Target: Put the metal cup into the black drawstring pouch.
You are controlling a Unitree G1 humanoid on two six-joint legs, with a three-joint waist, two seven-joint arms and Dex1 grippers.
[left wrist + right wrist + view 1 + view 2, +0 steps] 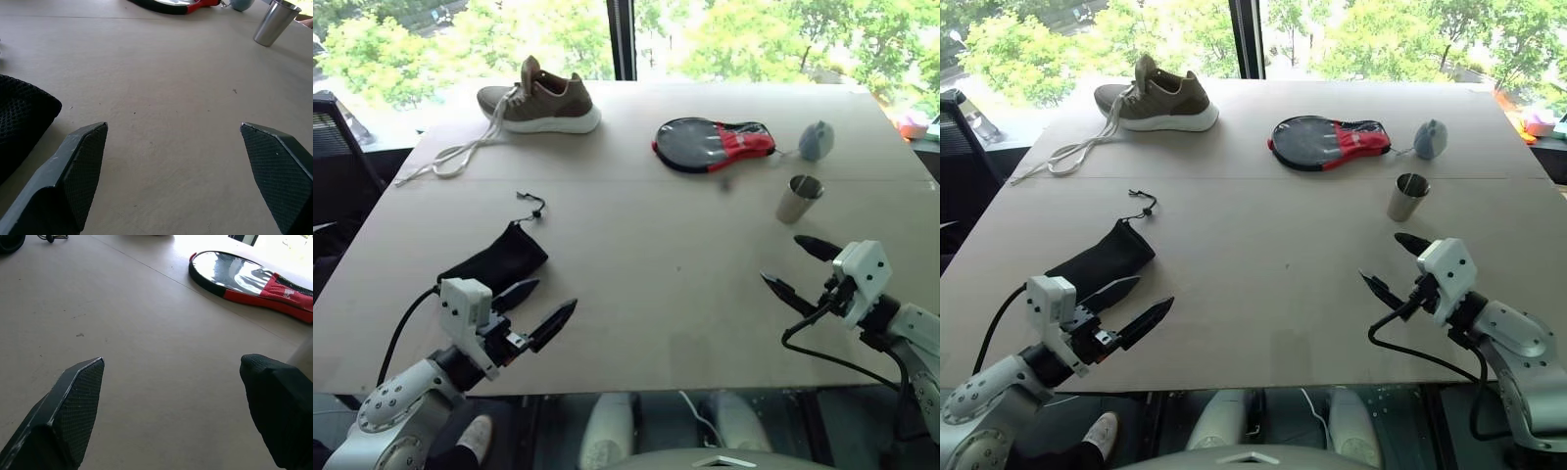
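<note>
Steel glinted where the metal cup [799, 199] stood upright just beyond the right gripper [803, 266], while the black drawstring pouch [496, 261] lay flat by the left gripper [540, 306] — both spread wide, empty, seemingly poised to reach.

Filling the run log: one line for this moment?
left pincer open, empty | right pincer open, empty | metal cup upright on table | black drawstring pouch flat

Pale wooden table [636, 294], big window [568, 34] behind, sunlit green trees, black chair [337, 162] at left
</note>
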